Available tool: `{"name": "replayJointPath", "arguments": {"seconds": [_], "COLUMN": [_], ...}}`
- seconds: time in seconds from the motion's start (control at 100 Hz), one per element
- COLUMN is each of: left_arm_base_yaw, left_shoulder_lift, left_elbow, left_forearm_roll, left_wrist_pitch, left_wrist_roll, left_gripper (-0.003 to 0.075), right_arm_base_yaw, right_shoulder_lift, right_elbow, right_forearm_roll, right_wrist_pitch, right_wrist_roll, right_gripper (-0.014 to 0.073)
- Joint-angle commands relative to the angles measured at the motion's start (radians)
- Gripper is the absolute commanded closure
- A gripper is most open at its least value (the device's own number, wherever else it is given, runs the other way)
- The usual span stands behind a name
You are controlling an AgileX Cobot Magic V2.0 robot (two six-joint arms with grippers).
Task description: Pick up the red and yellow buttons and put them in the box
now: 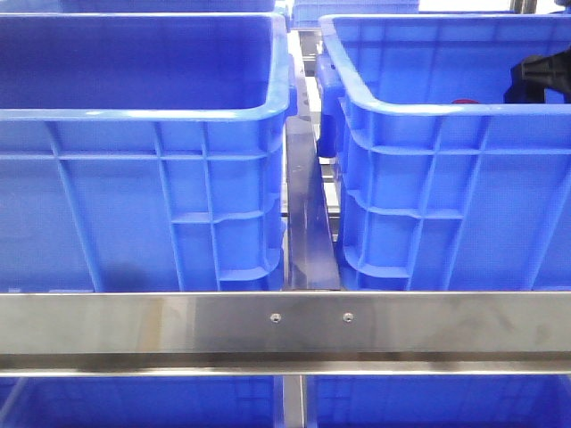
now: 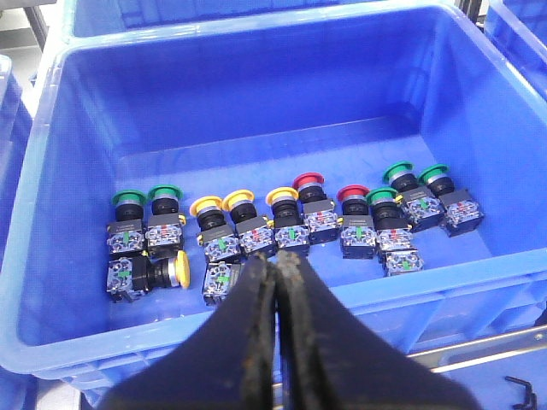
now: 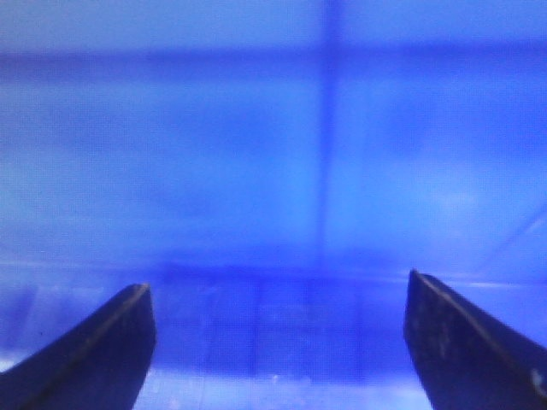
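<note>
In the left wrist view a blue crate holds a row of push buttons on black bases. Two have red caps. Three upright ones have yellow caps, and one yellow button lies on its side. My left gripper is shut and empty, above the crate's near rim. My right gripper is open and empty, close to a blurred blue crate surface. In the front view a sliver of red shows over the right crate's rim, beside my black right arm.
Several green-capped buttons stand among the red and yellow ones. In the front view two tall blue crates stand side by side behind a steel rail, with a narrow gap between them.
</note>
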Motion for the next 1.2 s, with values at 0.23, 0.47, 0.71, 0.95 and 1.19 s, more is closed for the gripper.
{"name": "replayJointPath", "arguments": {"seconds": [0.23,0.47,0.71,0.95,1.19], "left_arm_base_yaw": [0.001,0.001,0.001,0.001,0.001], "left_shoulder_lift": [0.004,0.004,0.004,0.004,0.004], "left_elbow": [-0.024,-0.024,-0.024,-0.024,-0.024], "left_forearm_roll": [-0.017,-0.017,-0.017,-0.017,-0.017], "left_wrist_pitch": [-0.075,-0.075,-0.075,-0.075,-0.075], "left_wrist_roll": [-0.006,-0.006,-0.006,-0.006,-0.006], "left_gripper": [0.0739,0.0739,0.0739,0.0739,0.0739], "right_arm_base_yaw": [-0.008,-0.008,-0.008,-0.008,-0.008], "right_shoulder_lift": [-0.265,-0.502,-0.766,-1.017,-1.236], "right_elbow": [0.056,0.199,0.382,0.574,0.735], "right_forearm_roll": [0.102,0.102,0.102,0.102,0.102], "right_wrist_pitch": [0.039,0.061,0.092,0.082,0.081], "right_wrist_roll": [-0.004,-0.004,-0.004,0.003,0.003], "right_gripper": [-0.0022,-0.0022,-0.0022,-0.0021,-0.0018]}}
